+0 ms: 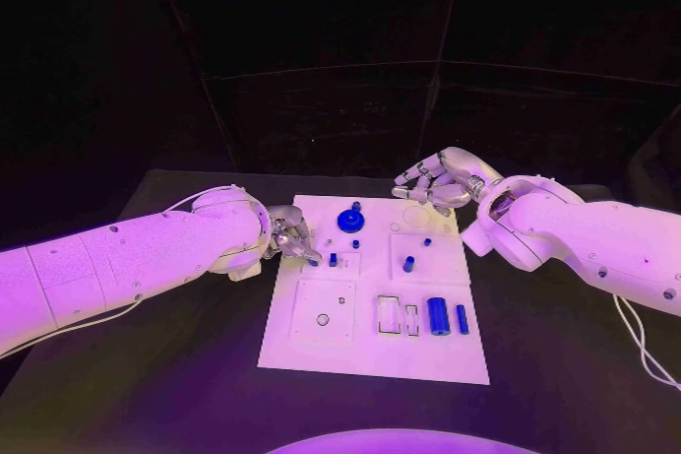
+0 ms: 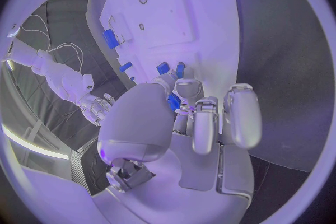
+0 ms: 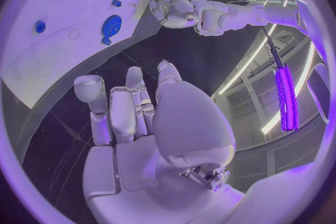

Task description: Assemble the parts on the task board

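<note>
The white task board (image 1: 372,351) lies in the middle of the black table. At its left edge my left hand (image 1: 291,235) pinches a small blue part (image 1: 314,262) between its fingertips; the left wrist view shows that blue part (image 2: 174,102) between thumb and fingers, just over the board (image 2: 161,5). A blue gear (image 1: 350,220) sits near the board's far edge, short blue pegs (image 1: 408,264) stand mid-board, and a blue cylinder (image 1: 439,316) lies near the front right. My right hand (image 1: 443,183) hovers over the far right corner, its fingers (image 3: 133,103) holding nothing.
A blue bar (image 1: 463,319) lies beside the cylinder next to rectangular slots (image 1: 389,314). A square recess (image 1: 324,308) takes up the board's front left. Black table (image 1: 170,375) surrounds the board. In the right wrist view the gear (image 3: 111,26) and my left hand (image 3: 171,8) are seen.
</note>
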`<action>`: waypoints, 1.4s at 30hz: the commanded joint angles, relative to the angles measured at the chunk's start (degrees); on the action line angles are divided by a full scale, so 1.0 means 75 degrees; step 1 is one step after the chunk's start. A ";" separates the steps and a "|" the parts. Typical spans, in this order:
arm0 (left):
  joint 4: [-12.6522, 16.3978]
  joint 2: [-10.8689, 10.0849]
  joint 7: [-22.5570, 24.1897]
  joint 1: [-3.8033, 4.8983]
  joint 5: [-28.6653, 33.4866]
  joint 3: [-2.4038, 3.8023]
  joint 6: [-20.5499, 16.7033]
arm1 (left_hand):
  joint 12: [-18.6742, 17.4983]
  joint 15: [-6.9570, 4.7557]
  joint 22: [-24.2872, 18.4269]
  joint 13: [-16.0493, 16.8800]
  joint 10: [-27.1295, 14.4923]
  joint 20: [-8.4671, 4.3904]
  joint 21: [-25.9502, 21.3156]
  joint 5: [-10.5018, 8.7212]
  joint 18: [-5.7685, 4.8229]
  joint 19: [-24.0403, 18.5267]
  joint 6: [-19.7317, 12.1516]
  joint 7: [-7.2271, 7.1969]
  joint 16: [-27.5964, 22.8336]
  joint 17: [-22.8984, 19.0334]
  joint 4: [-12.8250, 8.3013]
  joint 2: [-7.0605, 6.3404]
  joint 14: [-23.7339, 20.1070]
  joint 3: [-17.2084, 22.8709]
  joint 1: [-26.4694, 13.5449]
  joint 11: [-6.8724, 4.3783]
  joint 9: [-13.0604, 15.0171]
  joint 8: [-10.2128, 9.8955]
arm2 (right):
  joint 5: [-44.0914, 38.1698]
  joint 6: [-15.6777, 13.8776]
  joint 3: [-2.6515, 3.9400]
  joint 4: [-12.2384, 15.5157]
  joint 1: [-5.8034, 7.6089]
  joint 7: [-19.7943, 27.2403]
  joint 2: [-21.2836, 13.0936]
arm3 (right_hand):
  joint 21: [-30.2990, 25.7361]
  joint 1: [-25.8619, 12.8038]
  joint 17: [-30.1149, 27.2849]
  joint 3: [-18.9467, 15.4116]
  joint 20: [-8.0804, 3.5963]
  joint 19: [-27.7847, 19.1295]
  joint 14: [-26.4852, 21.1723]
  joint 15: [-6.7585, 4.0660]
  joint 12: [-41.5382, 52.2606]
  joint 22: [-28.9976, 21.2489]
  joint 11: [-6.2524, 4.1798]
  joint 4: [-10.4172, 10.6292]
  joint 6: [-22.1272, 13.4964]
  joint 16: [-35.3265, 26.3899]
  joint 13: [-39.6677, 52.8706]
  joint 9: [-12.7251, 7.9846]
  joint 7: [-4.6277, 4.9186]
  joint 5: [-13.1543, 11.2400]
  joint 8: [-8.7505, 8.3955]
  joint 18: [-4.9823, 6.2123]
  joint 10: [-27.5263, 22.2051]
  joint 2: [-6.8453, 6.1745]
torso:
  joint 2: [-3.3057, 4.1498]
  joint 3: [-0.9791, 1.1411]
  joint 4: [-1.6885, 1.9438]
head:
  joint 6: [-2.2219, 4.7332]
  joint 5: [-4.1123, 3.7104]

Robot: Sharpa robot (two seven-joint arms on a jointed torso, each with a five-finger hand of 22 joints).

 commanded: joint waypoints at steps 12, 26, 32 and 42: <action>-0.0084 0.0112 -0.0040 0.0006 -0.0018 -0.0002 0.0120 | 0.0100 -0.0039 0.0029 0.0113 0.0126 -0.0007 0.0003 0.0032 -0.0031 0.0044 0.0133 -0.0038 0.0025 0.2012 -0.0651 -0.0140 0.0792 0.0861 -0.0263 -0.0028 0.0044 0.0073 | 0.0021 0.0022 0.0003 0.0032 0.0013 0.0077 -0.0011 | -0.0046 -0.0017 -0.0007 -0.0034 0.0008 -0.0047 -0.0003 0.0046 -0.0019 -0.0012 0.0001 0.0010 -0.0046 -0.0027 -0.0013 0.0012 0.0007 0.0040 0.0027 0.0120 -0.0046 0.0087 | 0.0003 -0.0003 -0.0006 | -0.0018 -0.0023; -0.0137 0.0172 -0.0162 0.0006 -0.0007 -0.0005 0.0136 | 0.0279 -0.0071 0.0119 0.0297 0.0232 -0.0030 0.0060 0.0035 -0.0046 0.0085 0.0262 -0.0087 0.0025 0.2012 -0.0368 -0.0332 0.0792 0.0701 -0.0854 -0.0066 0.0095 0.0162 | 0.0021 0.0007 0.0003 0.0047 0.0013 0.0078 -0.0026 | -0.0046 -0.0017 -0.0007 -0.0034 0.0008 -0.0047 -0.0003 0.0046 -0.0019 -0.0012 0.0001 0.0010 -0.0046 -0.0027 -0.0013 0.0012 0.0007 0.0040 0.0027 0.0120 -0.0046 0.0087 | 0.0000 -0.0004 -0.0002 | -0.0037 -0.0037; -0.0135 0.0183 -0.0225 0.0007 -0.0007 -0.0006 0.0132 | 0.0331 -0.0082 0.0150 0.0349 0.0259 -0.0040 0.0081 0.0035 -0.0053 0.0100 0.0290 -0.0098 0.0025 0.2012 -0.0272 -0.0365 0.0792 0.0627 -0.1042 -0.0076 0.0111 0.0187 | 0.0021 0.0007 0.0003 0.0053 0.0014 0.0076 -0.0031 | -0.0064 -0.0021 -0.0017 -0.0042 0.0009 -0.0060 -0.0006 0.0047 -0.0026 -0.0040 0.0002 0.0013 -0.0047 -0.0037 -0.0028 0.0013 0.0008 0.0043 0.0032 0.0125 -0.0056 0.0096 | -0.0002 -0.0008 -0.0001 | -0.0043 -0.0042; -0.0144 0.0195 -0.0298 0.0007 -0.0006 -0.0006 0.0097 | 0.0383 -0.0092 0.0180 0.0398 0.0287 -0.0051 0.0098 0.0035 -0.0058 0.0114 0.0332 -0.0110 0.0025 0.2012 -0.0147 -0.0419 0.0792 0.0491 -0.1292 -0.0086 0.0135 0.0226 | 0.0021 0.0001 0.0003 0.0055 0.0014 0.0078 -0.0031 | -0.0064 -0.0021 -0.0017 -0.0042 0.0009 -0.0060 -0.0006 0.0047 -0.0026 -0.0040 0.0002 0.0013 -0.0047 -0.0037 -0.0028 0.0013 0.0008 0.0043 0.0032 0.0125 -0.0056 0.0096 | -0.0003 -0.0006 0.0002 | -0.0048 -0.0053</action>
